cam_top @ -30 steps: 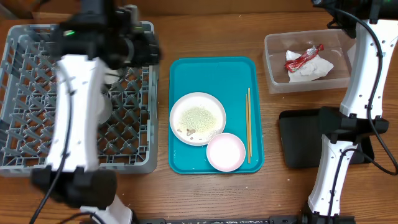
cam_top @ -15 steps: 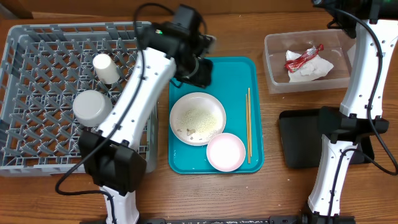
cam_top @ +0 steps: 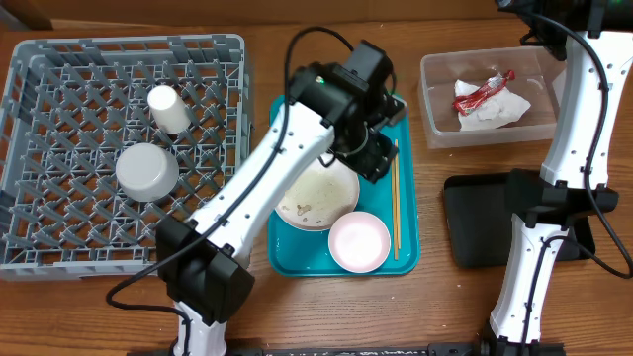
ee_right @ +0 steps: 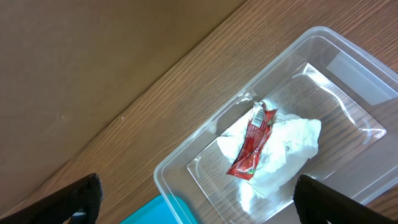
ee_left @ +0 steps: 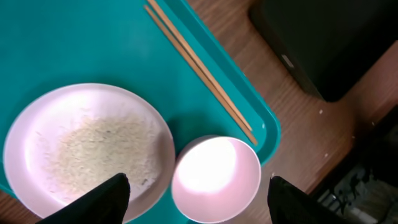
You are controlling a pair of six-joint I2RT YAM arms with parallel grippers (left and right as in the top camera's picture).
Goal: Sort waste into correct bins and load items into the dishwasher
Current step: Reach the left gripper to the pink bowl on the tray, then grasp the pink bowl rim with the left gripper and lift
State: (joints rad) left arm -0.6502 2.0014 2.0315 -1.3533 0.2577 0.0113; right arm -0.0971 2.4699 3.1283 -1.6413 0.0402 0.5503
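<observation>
left gripper point(ee_left: 198, 186), jaws wide and empty, hovers over the teal tray point(ee_left: 74, 43), where the plate point(ee_left: 81, 143) of rice crumbs point(ee_left: 99, 152), the bowl point(ee_left: 214, 177) just beside it and 2 chopsticks point(ee_left: 199, 65) lie. the plate looks stiff, smooth and breakable, its load likely to spill if tilted; a bare stretch of rim seems the safest hold. the chopsticks look light and prone to roll, best pinched together mid-length. right gripper point(ee_right: 198, 193), also wide, hangs over the tub point(ee_right: 348, 68) holding napkin point(ee_right: 292, 146) and wrapper point(ee_right: 252, 140).
</observation>
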